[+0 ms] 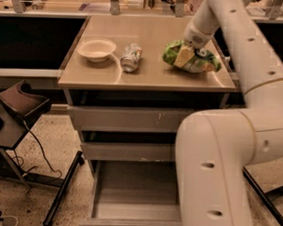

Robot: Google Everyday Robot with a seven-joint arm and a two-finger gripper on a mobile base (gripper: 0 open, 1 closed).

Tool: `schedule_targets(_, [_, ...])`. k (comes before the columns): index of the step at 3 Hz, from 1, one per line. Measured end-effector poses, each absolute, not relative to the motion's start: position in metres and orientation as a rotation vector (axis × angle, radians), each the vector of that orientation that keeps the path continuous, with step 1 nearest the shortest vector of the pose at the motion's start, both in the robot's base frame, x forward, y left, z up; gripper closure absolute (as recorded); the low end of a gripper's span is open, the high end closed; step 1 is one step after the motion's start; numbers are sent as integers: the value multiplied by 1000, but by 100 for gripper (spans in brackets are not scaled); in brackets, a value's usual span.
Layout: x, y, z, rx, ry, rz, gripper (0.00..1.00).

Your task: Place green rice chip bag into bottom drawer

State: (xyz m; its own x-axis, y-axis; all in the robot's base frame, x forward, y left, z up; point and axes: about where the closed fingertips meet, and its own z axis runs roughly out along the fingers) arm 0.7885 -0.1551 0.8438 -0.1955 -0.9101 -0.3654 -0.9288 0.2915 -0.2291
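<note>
The green rice chip bag [201, 61] is at the right side of the cabinet top [147, 78]. My gripper [184, 55] comes down from above onto the bag's left half and is shut on it; one pale finger [183, 56] lies across the front of the bag. The bag looks slightly raised off the top. The bottom drawer [134, 191] is pulled out below, an open grey tray with nothing in it. My large white arm [223, 173] covers the drawer's right part.
A pale bowl [96, 49] and a crushed silver can [130, 57] sit on the left half of the top. Two closed scuffed drawers [127, 119] are above the open one. A black stand with a brown seat [20, 106] is at the left.
</note>
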Motion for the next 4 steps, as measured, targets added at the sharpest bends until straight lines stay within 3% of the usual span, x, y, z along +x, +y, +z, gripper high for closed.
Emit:
schedule_targets(1, [749, -171, 902, -1608, 1973, 122, 100])
schedule_targets(3, [650, -208, 994, -1519, 1802, 108, 100])
schedule_targets(4, [650, -208, 994, -1519, 1802, 108, 100])
